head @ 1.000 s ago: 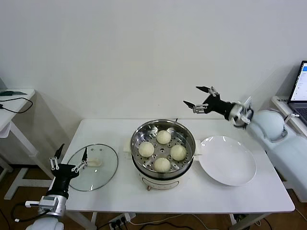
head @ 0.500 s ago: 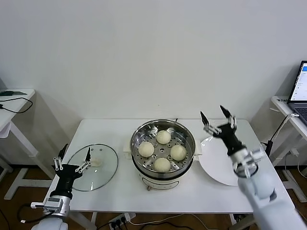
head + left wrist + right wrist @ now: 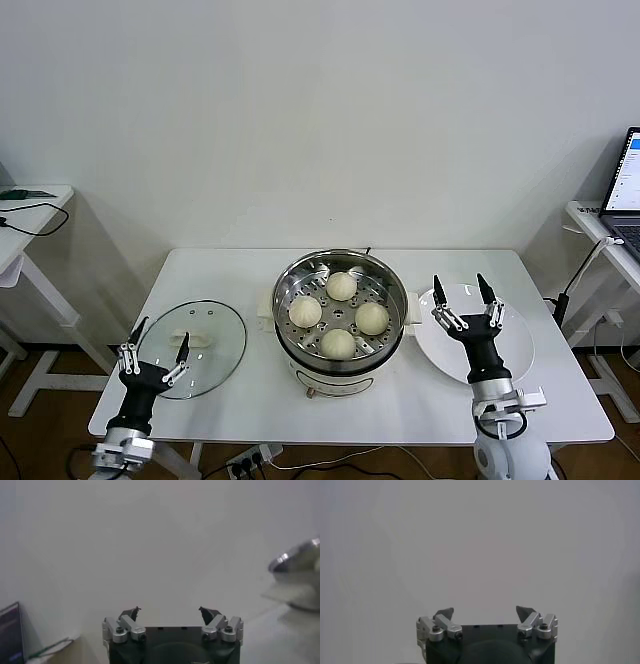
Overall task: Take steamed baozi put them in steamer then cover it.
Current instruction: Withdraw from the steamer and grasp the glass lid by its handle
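Several cream-white steamed baozi (image 3: pixel 341 286) sit inside the shiny steamer (image 3: pixel 310 268) at the table's middle. The pot is uncovered. Its glass lid (image 3: pixel 215 335) lies flat on the table to the left. My left gripper (image 3: pixel 160 335) points forward, roughly level, at the table's front left, in front of the lid, open and empty. My right gripper (image 3: pixel 462 295) points nearly level toward the wall at the front right, over the white plate (image 3: pixel 510 350), also open and empty. The left wrist view shows that arm's gripper (image 3: pixel 170 611) open against the wall, with the steamer's edge (image 3: pixel 300 562) to one side. The right wrist view shows my right gripper (image 3: pixel 484 611) open before bare wall.
The white table (image 3: pixel 250 400) carries the steamer, lid and plate. A laptop (image 3: pixel 625 190) stands on a side desk at the far right, and another small table (image 3: pixel 30 200) stands at the far left. The wall is close behind.
My right arm swung from high at the back right down to the table's front, and now reaches nearly level over the plate. My left gripper shifted slightly toward the front edge.
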